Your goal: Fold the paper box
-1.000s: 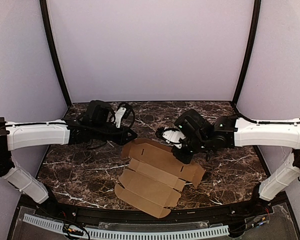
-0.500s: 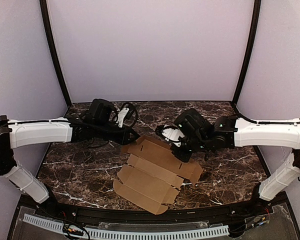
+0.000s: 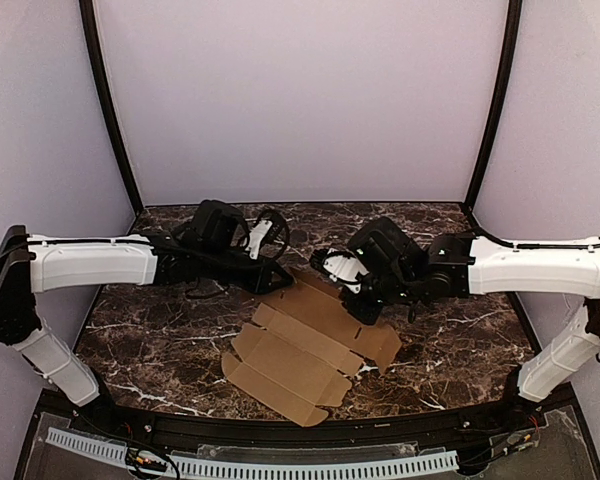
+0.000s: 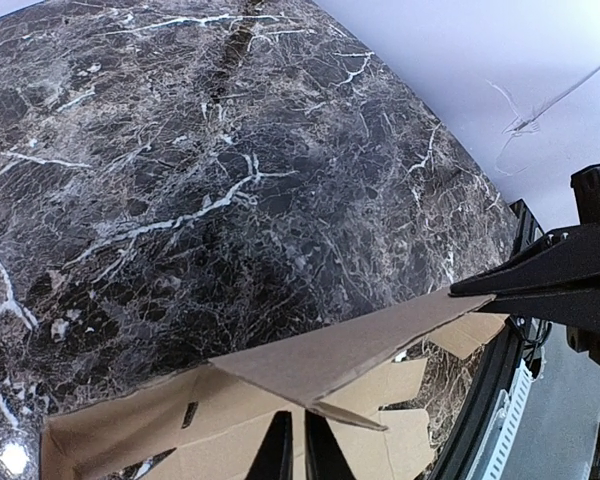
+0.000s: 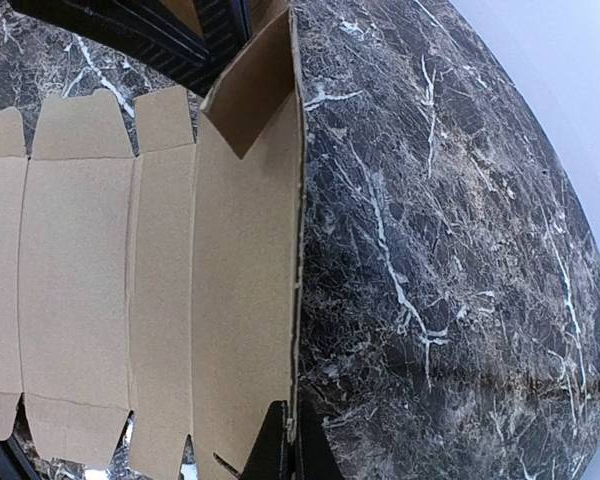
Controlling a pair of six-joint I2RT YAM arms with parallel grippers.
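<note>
Top view looks down over the marble table (image 3: 150, 345). Both close wrist views share the paper box (image 3: 305, 350) beyond their fingers (image 4: 277, 452).

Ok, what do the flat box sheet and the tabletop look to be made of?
The paper box: thin brown cardboard, matte, judging by its creased fold lines and cut notches. The table: dark marble-look top with white veins and slight sheen; real stone or printed laminate, cannot tell.

Nothing legible is printed on the paper box (image 3: 298, 355) or table (image 3: 160, 340).
</note>
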